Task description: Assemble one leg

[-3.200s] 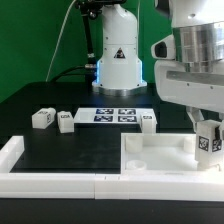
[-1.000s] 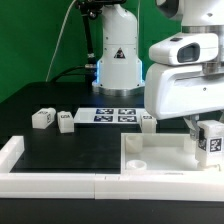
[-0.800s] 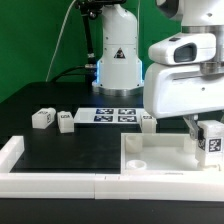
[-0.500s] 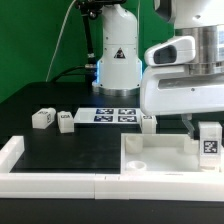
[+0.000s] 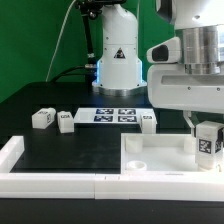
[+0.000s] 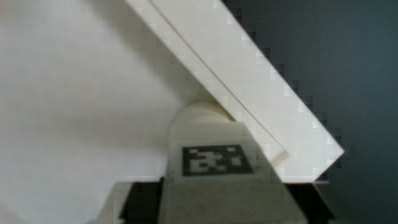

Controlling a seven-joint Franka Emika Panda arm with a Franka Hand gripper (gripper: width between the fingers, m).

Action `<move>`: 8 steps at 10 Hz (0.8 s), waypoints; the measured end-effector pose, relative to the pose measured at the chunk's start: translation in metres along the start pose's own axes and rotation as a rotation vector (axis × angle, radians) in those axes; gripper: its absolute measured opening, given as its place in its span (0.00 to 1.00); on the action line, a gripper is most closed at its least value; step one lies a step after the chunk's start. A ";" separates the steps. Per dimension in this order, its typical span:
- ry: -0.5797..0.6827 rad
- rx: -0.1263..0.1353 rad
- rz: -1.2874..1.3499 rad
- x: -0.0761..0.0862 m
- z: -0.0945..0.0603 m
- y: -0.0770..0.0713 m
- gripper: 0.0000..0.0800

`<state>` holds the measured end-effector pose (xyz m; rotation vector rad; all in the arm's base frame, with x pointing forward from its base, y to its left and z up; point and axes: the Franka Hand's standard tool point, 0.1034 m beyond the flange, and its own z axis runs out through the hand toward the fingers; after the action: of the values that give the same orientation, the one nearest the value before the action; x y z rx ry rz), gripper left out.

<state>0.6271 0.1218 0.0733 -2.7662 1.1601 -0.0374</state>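
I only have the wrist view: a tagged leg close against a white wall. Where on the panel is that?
Observer: The leg, held in the gripper, is at the panel corner on the exterior view's right.
Operator: Any other legs out?
Observer: Three loose legs sit on the table: one and a second at the exterior view's left, and a third just behind the panel.
Operator: And the marker board?
Observer: The marker board lies between the second and third, in front of the robot base.
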 end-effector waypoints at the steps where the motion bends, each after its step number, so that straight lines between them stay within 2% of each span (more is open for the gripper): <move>1: 0.000 0.000 -0.002 0.000 0.000 0.000 0.37; 2: 0.000 0.000 -0.018 0.000 0.000 0.000 0.37; 3: -0.001 0.000 -0.064 0.000 0.000 0.000 0.61; 4: 0.001 0.001 -0.095 0.001 -0.001 -0.001 0.76; 7: 0.009 -0.016 -0.463 0.000 0.000 -0.002 0.80; 8: 0.017 -0.030 -0.636 0.002 0.000 -0.003 0.81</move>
<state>0.6303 0.1227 0.0735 -3.0368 0.2432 -0.1101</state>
